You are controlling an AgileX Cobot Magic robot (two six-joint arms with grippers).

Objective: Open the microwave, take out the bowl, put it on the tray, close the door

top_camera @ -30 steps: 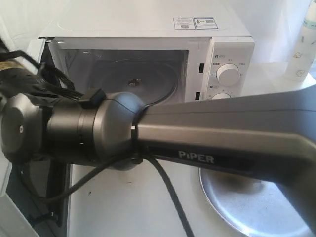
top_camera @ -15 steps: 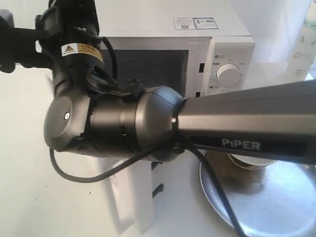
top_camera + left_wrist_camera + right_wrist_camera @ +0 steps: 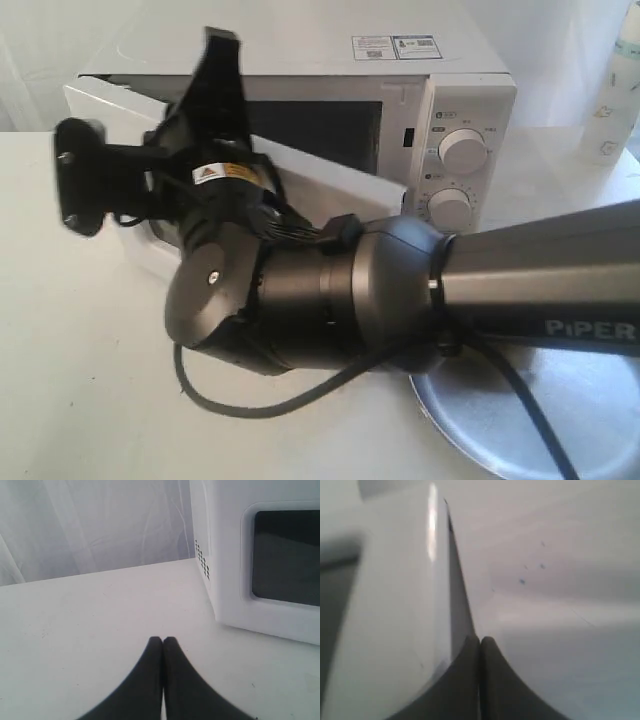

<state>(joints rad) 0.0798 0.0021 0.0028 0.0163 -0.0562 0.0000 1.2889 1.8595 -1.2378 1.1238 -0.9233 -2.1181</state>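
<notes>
The white microwave (image 3: 300, 45) stands at the back of the table. Its door (image 3: 335, 172) hangs ajar at a slant across the opening, and the handle is hidden behind my right arm. My right gripper (image 3: 222, 48) is shut and empty, with its fingertips (image 3: 472, 645) against the door's white face (image 3: 395, 605). The silver tray (image 3: 590, 425) lies at the front right, partly covered by that arm. The bowl is hidden from view. My left gripper (image 3: 162, 640) is shut on nothing, high over the table beside the microwave's vented side and dark window (image 3: 285, 560).
My right arm (image 3: 400, 290) fills the middle of the exterior view, its black cable looping over the white table (image 3: 80, 380). A white bottle (image 3: 620, 80) stands at the far right. Two round dials (image 3: 463, 150) sit on the microwave's right panel.
The door has swung from wide open to nearly shut. My right arm has moved right and back with it. The bowl, seen on the tray half a second ago, is now behind the arm.
</notes>
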